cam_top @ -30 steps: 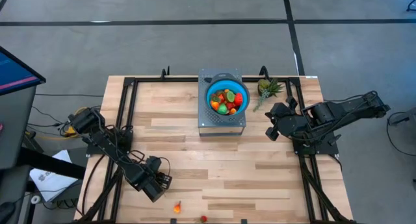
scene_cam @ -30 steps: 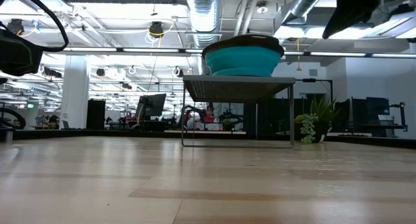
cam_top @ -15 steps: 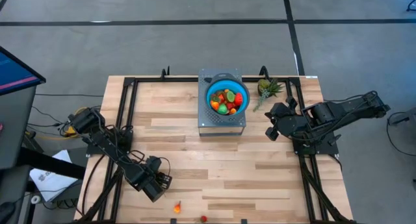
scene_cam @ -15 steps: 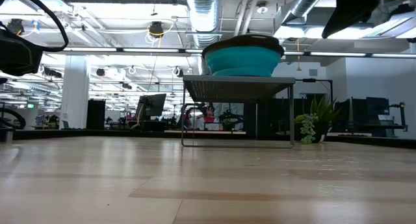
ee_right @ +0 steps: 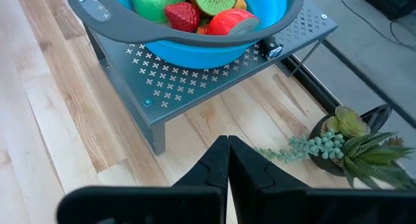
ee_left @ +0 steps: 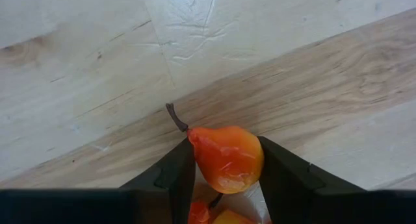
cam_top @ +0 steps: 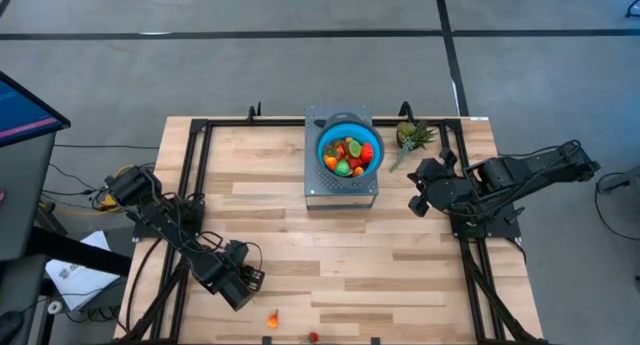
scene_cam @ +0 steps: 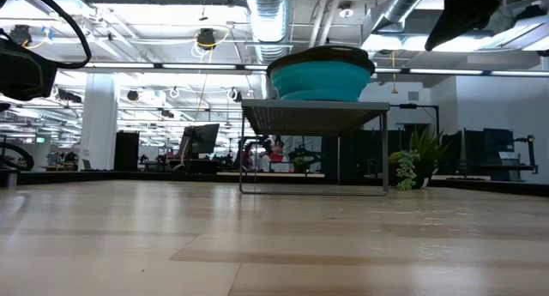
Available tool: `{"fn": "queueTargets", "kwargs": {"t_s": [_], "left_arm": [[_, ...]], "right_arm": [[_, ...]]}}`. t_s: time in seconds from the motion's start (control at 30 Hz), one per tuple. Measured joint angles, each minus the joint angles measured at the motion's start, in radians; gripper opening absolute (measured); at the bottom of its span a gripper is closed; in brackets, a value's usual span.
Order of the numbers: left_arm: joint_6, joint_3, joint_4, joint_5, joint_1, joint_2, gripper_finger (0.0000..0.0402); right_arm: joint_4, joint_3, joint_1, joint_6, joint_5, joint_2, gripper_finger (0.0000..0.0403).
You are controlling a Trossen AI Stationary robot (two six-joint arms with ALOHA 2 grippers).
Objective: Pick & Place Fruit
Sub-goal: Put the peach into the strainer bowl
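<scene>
A blue bowl (cam_top: 348, 151) holding several small toy fruits (ee_right: 195, 10) sits on a grey perforated stand (cam_top: 340, 190) at the far middle of the table. My left gripper (cam_top: 242, 283) is near the front left, pointing down, shut on an orange-red pear (ee_left: 225, 158); the gripper hides that pear in the high view. An orange fruit (cam_top: 272, 321) and two red ones (cam_top: 313, 336) lie by the near edge. My right gripper (cam_top: 416, 201) hangs shut and empty to the right of the stand (ee_right: 188, 87). My left gripper pinches the pear's two flanks (ee_left: 195, 160) between its two fingers (ee_left: 177, 175), coming from above and pointing down. The pear's stem (ee_left: 175, 117) sticks out past the fingertips. Whether the pear rests on the wood or hangs just above it I cannot tell.
A small potted plant (cam_top: 412, 136) with a trailing sprig (ee_right: 305, 149) stands right of the stand. Black rails (cam_top: 195, 175) run along the table's left, right and far sides. Bare wood (cam_top: 340, 255) spreads between the two arms.
</scene>
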Motion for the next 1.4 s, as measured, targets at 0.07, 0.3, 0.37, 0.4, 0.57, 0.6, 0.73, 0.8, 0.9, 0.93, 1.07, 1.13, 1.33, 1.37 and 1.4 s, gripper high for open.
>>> {"fn": "queueTargets", "kwargs": {"t_s": [0.07,0.3,0.37,0.4,0.57,0.6,0.73,0.8,0.9,0.93,1.07,1.13,1.33,1.37,1.4], "left_arm": [[0.000,0.000,0.000,0.001,0.000,0.000,0.0141],[0.000,0.000,-0.001,0.001,0.000,0.000,0.0141],[0.000,0.000,-0.001,-0.012,0.000,-0.003,0.0141],[0.000,-0.001,0.000,-0.018,0.000,-0.005,0.0141],[0.009,-0.001,0.019,-0.087,0.007,-0.040,0.0141],[0.019,-0.001,0.010,-0.115,0.007,-0.049,0.0141],[0.064,-0.002,0.006,-0.194,0.021,-0.082,0.0141],[0.090,-0.002,0.005,-0.222,0.040,-0.104,0.0141],[0.143,-0.002,0.005,-0.268,0.069,-0.149,0.0141],[0.165,-0.002,0.006,-0.290,0.081,-0.166,0.0141],[0.278,-0.001,0.018,-0.385,0.131,-0.248,0.0141],[0.348,-0.001,0.031,-0.430,0.159,-0.296,0.0141],[0.668,-0.001,0.167,-0.516,0.265,-0.431,0.0141],[0.729,-0.001,0.198,-0.520,0.285,-0.450,0.0141],[0.792,-0.001,0.238,-0.522,0.309,-0.467,0.0141]], "right_arm": [[0.000,0.000,0.000,-0.028,0.000,0.000,0.0000],[0.000,0.000,0.001,-0.082,0.028,0.000,0.0000],[0.000,0.000,0.007,-0.082,0.054,-0.003,0.0000],[0.000,0.000,0.011,-0.082,0.063,-0.007,0.0000],[0.000,0.000,0.037,-0.083,0.101,-0.043,0.0000],[0.000,0.000,0.041,-0.083,0.107,-0.051,0.0000],[0.000,0.000,0.050,-0.083,0.109,-0.078,0.0000],[0.000,0.000,0.049,-0.083,0.109,-0.087,0.0000],[-0.001,0.000,0.049,-0.083,0.109,-0.091,0.0000],[-0.003,0.000,0.049,-0.083,0.109,-0.090,0.0000],[-0.013,0.000,0.050,-0.083,0.106,-0.090,0.0000],[-0.017,0.000,0.050,-0.083,0.105,-0.090,0.0000],[-0.019,0.000,0.050,-0.083,0.103,-0.090,0.0000],[-0.019,0.000,0.049,-0.083,0.103,-0.090,0.0000],[-0.019,0.000,0.049,-0.083,0.103,-0.089,0.0000]]}}
